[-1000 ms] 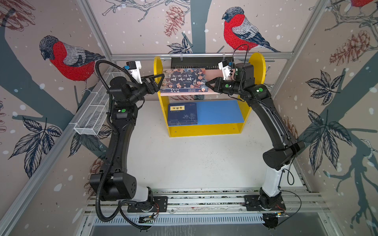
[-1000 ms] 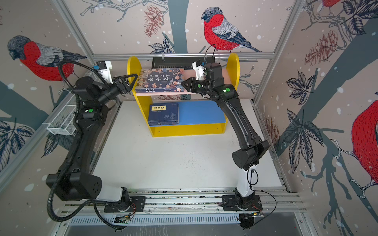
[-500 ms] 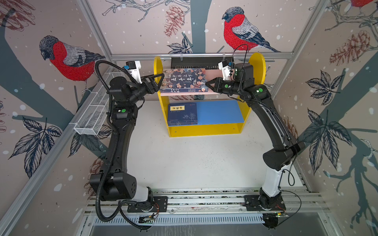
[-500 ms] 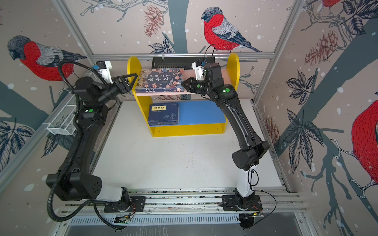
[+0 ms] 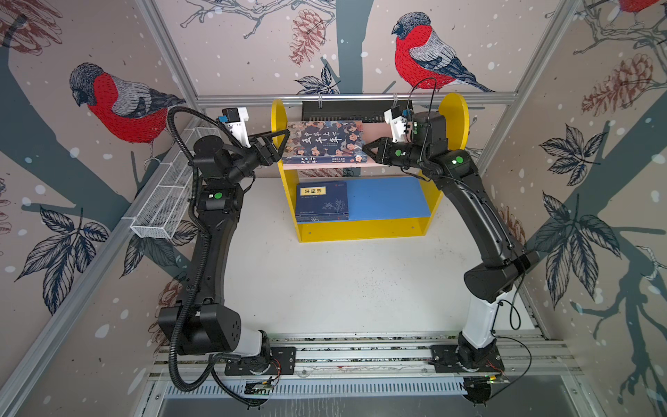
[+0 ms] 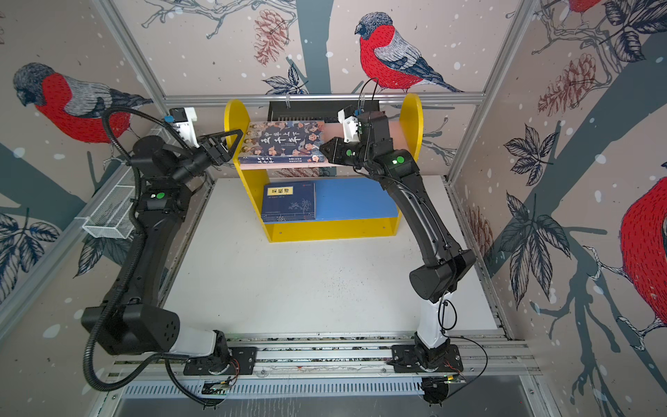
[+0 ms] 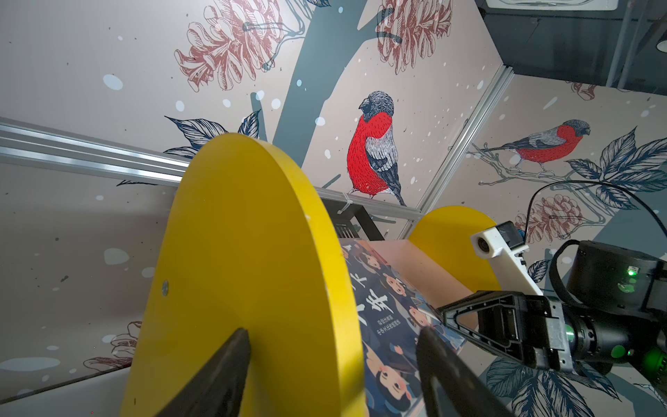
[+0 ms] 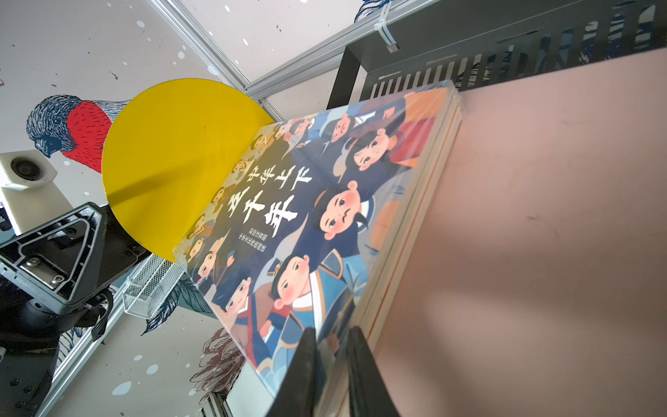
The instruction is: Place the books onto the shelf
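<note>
The shelf [image 5: 361, 230] [image 6: 332, 231] stands at the back of the table. A thick illustrated book [image 5: 325, 142] [image 6: 285, 142] [image 8: 288, 224] lies flat on the left part of its pink upper board [image 8: 541, 216]. A navy-blue book with a yellow label [image 5: 321, 200] [image 6: 288, 202] lies on the left part of the blue lower board [image 5: 389, 196]. My left gripper [image 5: 285, 146] [image 7: 332, 332] is open, its fingers either side of the front edge of the shelf's left yellow side [image 7: 245, 270]. My right gripper [image 5: 366, 147] [image 8: 330, 330] is slightly open, its tips against the illustrated book's right edge.
A white wire mesh basket [image 5: 166, 202] hangs on the left wall beside my left arm. A black vented tray [image 5: 343, 112] is fixed to the rail behind the shelf. The white table [image 5: 343, 289] stretches in front of the shelf between both arm bases.
</note>
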You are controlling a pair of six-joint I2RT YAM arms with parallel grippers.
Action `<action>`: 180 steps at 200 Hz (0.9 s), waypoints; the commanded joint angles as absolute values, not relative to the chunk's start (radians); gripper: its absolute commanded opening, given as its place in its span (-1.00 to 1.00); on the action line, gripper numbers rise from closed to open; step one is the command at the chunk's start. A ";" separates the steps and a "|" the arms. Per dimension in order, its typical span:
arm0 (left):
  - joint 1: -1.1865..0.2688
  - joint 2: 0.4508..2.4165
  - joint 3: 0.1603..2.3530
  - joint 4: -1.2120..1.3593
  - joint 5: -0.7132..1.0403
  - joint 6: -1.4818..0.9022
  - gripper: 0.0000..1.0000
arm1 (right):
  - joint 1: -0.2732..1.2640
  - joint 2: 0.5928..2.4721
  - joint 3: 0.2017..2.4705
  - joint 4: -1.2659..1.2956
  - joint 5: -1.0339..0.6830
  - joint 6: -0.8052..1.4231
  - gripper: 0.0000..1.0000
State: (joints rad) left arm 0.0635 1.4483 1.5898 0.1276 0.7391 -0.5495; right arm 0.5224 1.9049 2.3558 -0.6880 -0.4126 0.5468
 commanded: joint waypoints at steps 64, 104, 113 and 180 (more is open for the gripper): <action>0.063 1.445 1.588 0.187 0.759 -0.564 0.46 | 0.534 1.899 2.356 -0.755 -0.483 0.527 -0.35; 0.063 1.437 1.588 0.176 0.761 -0.554 0.46 | 0.525 1.887 2.356 -0.737 -0.424 0.524 -0.07; 0.063 1.434 1.589 0.171 0.762 -0.548 0.46 | 0.520 1.877 2.352 -0.723 -0.413 0.525 0.00; 0.064 1.374 1.631 -0.031 0.707 -0.356 0.63 | 0.473 1.687 2.162 -0.503 -0.356 0.528 0.10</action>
State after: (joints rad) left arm 0.0631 1.4063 1.6032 0.0723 0.7479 -0.4862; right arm 0.4732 1.7615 2.2337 -0.6422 -0.3862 0.5465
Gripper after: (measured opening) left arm 0.791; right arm 0.554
